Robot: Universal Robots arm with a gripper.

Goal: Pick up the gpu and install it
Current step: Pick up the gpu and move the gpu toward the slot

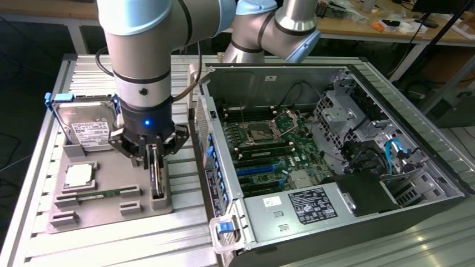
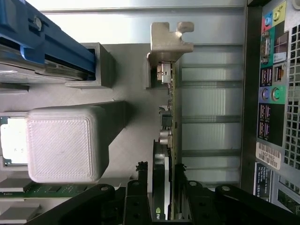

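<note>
metal surface [image 1: 111, 245] under the end effector [image 2: 161, 174], part-open astride the gpu [image 2: 172, 136], holding nothing. it seems stiff, light, fragile; pinch its flat faces.

The gpu [image 1: 154, 177] stands edgewise in the tray [image 1: 104, 169], on the exterior view's left, beside the computer case [image 1: 419, 142]; the hard drive [image 1: 88, 128] stands far left.

This looks like a robotics lab: a robot arm [image 1: 141, 50] over an opened computer case [image 1: 334, 167] on a ribbed aluminium surface [image 1: 111, 245], with cluttered workbenches [image 1: 371, 25] behind.
</note>
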